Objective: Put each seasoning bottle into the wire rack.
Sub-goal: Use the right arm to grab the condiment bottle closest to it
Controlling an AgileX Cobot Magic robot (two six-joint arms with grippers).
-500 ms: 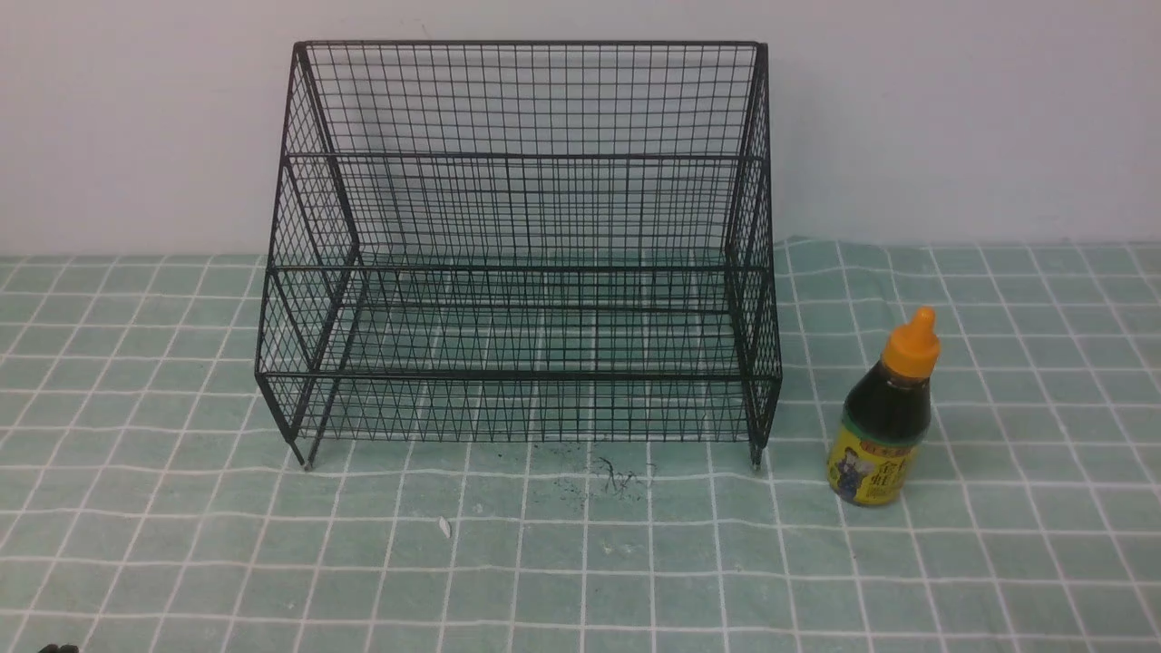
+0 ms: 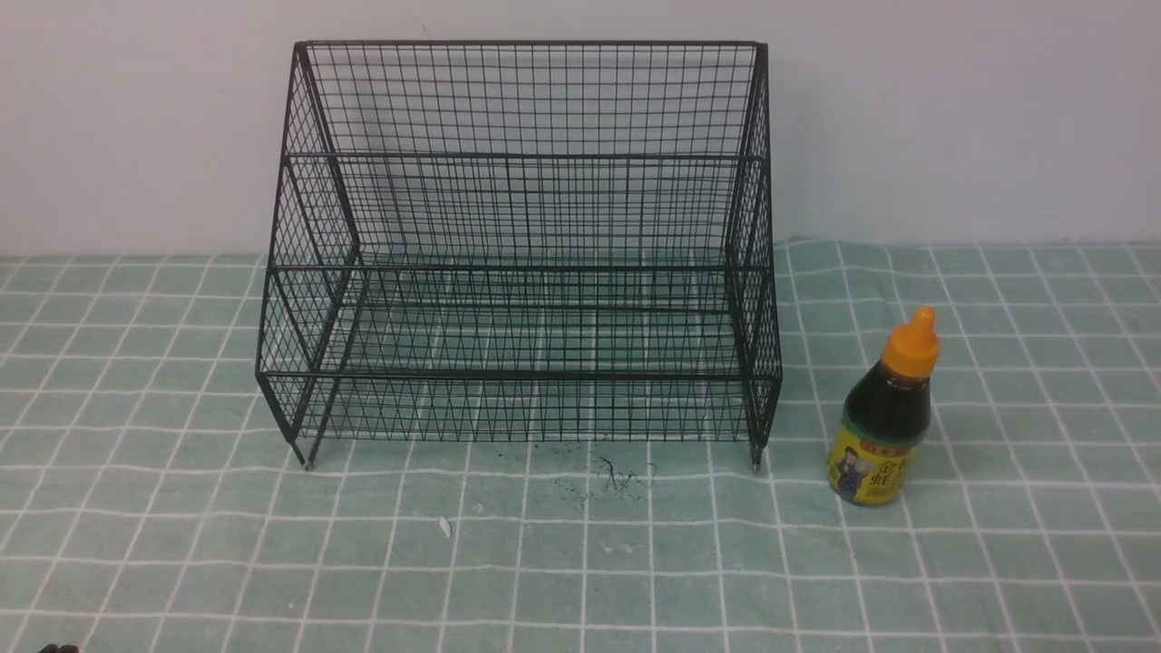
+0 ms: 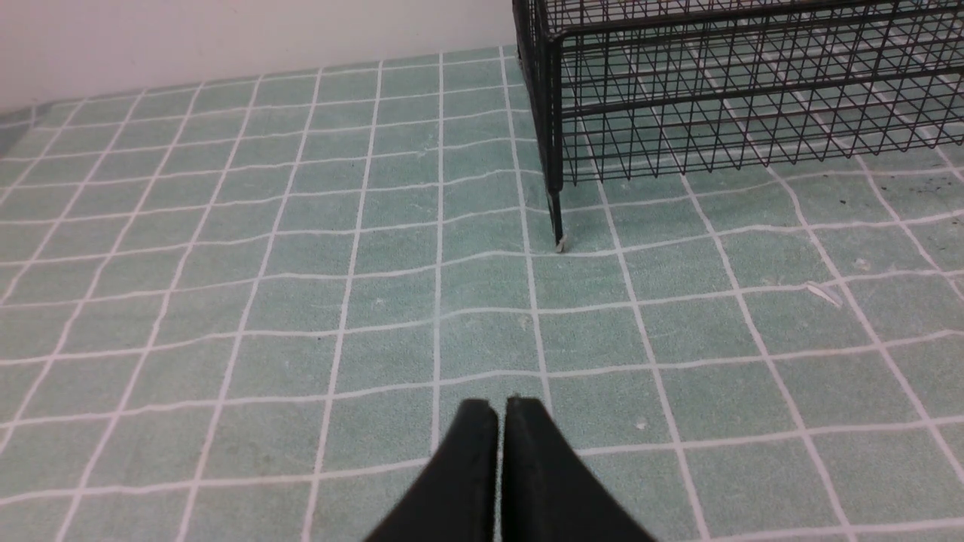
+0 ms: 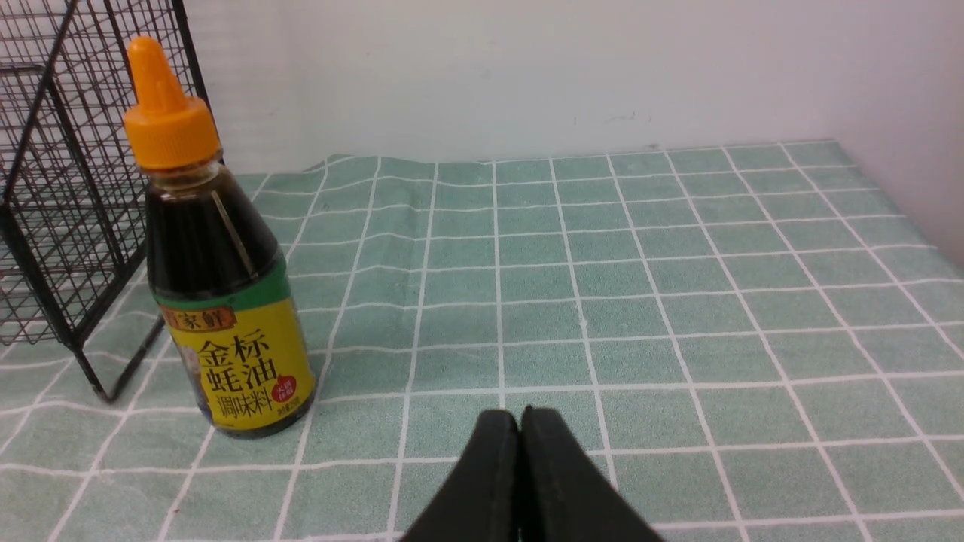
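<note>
The seasoning bottle (image 2: 884, 419) stands upright on the green checked cloth, just right of the wire rack (image 2: 517, 249); it has an orange nozzle cap, dark liquid and a yellow label. The rack is empty. In the right wrist view the bottle (image 4: 218, 256) stands beside the rack's corner (image 4: 53, 188), and my right gripper (image 4: 520, 414) is shut and empty, clear of the bottle. In the left wrist view my left gripper (image 3: 501, 404) is shut and empty, low over the cloth, short of the rack's foot (image 3: 559, 242). The front view shows only a dark bit of the left arm at the bottom-left corner.
A white wall runs behind the rack and the cloth-covered table (image 2: 181, 544). Dark specks (image 2: 617, 473) and a small white scrap (image 2: 444, 526) lie on the cloth in front of the rack. A wall also bounds the table's right side (image 4: 919, 113).
</note>
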